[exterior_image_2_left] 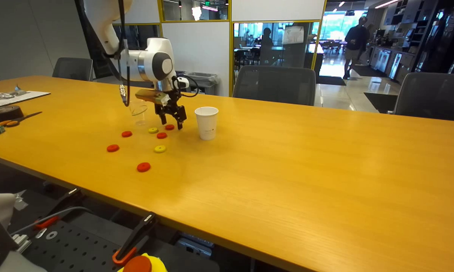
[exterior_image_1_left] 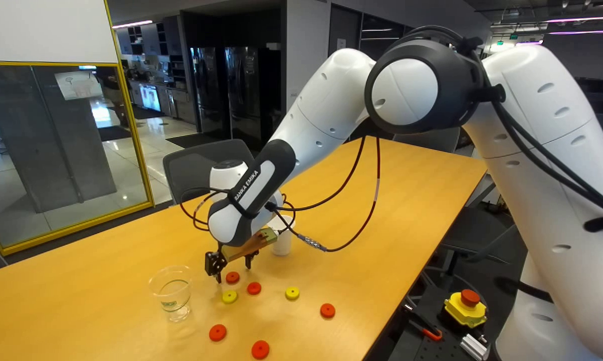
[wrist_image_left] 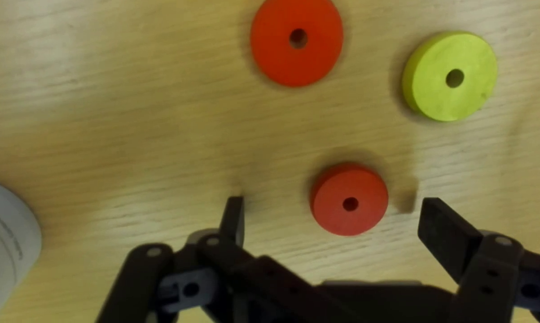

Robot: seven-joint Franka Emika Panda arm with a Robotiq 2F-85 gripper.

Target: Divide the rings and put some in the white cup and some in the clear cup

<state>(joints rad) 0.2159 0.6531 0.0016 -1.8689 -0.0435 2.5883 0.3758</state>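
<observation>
White cup stands mouth-up, long axis vertical; claw spread over red ring

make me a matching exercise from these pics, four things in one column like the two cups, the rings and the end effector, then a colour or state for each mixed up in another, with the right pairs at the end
Things
1. white cup
2. clear cup
3. rings
4. end effector

Colours and states
A. see-through, standing upright
B. open, gripping nothing
C. opaque, standing upright
D. red or yellow, lying flat on the table

Right pairs: 1-C, 2-A, 3-D, 4-B
</observation>
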